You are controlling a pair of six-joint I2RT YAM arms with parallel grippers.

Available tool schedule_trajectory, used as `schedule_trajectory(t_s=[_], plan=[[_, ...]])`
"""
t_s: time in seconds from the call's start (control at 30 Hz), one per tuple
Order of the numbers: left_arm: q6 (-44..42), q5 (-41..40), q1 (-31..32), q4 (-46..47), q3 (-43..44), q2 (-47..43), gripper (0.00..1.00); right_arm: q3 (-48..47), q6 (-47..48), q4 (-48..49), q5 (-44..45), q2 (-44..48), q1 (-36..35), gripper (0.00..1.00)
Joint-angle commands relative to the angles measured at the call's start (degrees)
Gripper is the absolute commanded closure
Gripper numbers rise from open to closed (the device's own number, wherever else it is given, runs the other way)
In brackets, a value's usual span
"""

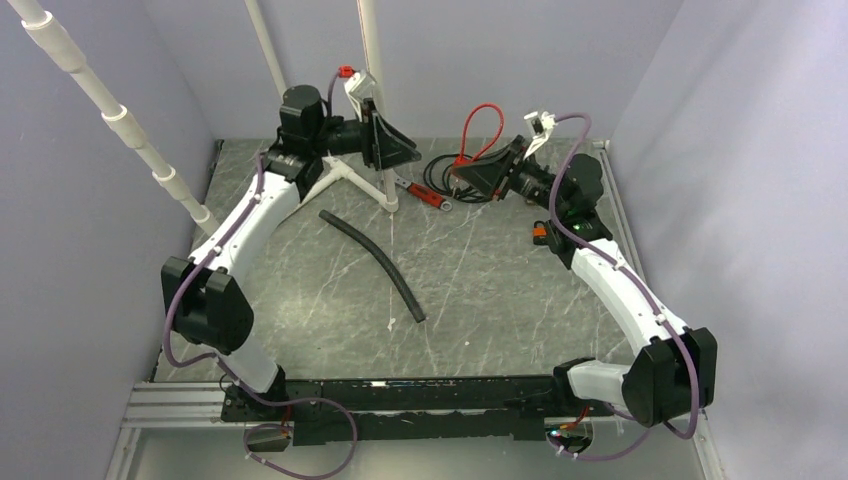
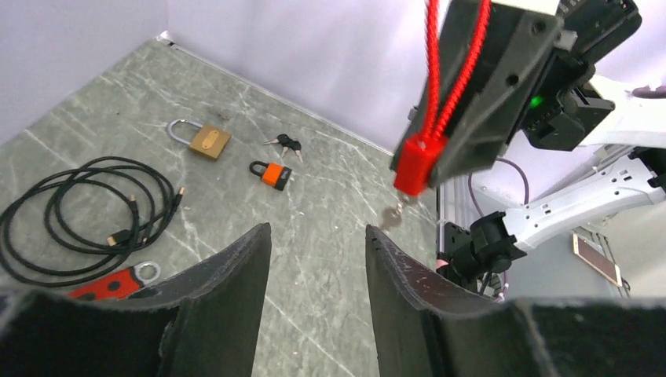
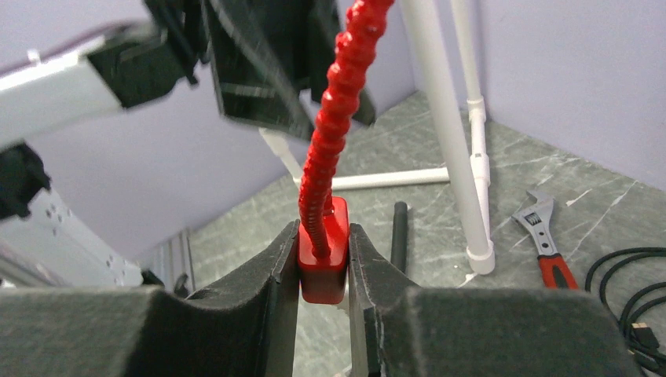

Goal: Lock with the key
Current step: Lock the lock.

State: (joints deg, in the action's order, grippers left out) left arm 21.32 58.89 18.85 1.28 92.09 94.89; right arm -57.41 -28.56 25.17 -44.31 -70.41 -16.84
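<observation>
Red lock [image 3: 322,275] clenched in right tool [image 3: 322,236] | left tool [image 2: 318,236] released | key [image 2: 390,218] partly hidden

Left wrist view: large padlock [image 2: 203,141] upper left; keys [image 2: 286,143] right of it; small padlock [image 2: 272,174] just below keys; cable coil [image 2: 78,216] far left; wrench [image 2: 118,281] below coil.

Bright, even and soft from overhead, with only faint, diffuse shade on the bench [image 1: 500,300] beneath the arms. Fairly sharp throughout in the top view. Dark and blurred up close on the fingers of the left hand [image 2: 318,232] and the right hand [image 3: 322,236]. Crisp on the red lock [image 3: 322,271] pinched in the latter. Smeared at upper left in the right wrist view.
</observation>
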Motion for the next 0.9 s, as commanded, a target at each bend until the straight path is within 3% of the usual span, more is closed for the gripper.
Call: schedule_trajectory(t_s=[0.0,0.13,0.23,0.4,0.67,0.87], plan=[[1.09,-4.76,3.85,10.23,-4.81,-4.14,0.49,-4.04,-10.45,8.15,5.54,-0.66,1.72,1.0],[3.26,-6.35,7.53,15.32,-6.31,-3.0,0.47,-4.72,-15.16,9.29,6.97,-0.87,2.03,1.0],[4.84,-7.53,9.26,18.24,-5.83,-1.88,0.41,-4.75,-15.38,8.89,7.79,-0.57,2.09,1.0],[5.89,-8.72,11.16,21.24,-5.99,-1.4,0.4,-4.65,-14.95,7.58,8.87,0.24,2.07,1.0],[5.94,-10.51,13.04,19.54,-4.39,0.47,0.43,-5.21,-15.52,8.04,8.51,0.07,2.08,1.0],[7.95,-11.7,13.07,19.29,-3.13,1.57,0.53,-5.56,-15.77,8.22,8.36,0.24,2.09,1.0]])
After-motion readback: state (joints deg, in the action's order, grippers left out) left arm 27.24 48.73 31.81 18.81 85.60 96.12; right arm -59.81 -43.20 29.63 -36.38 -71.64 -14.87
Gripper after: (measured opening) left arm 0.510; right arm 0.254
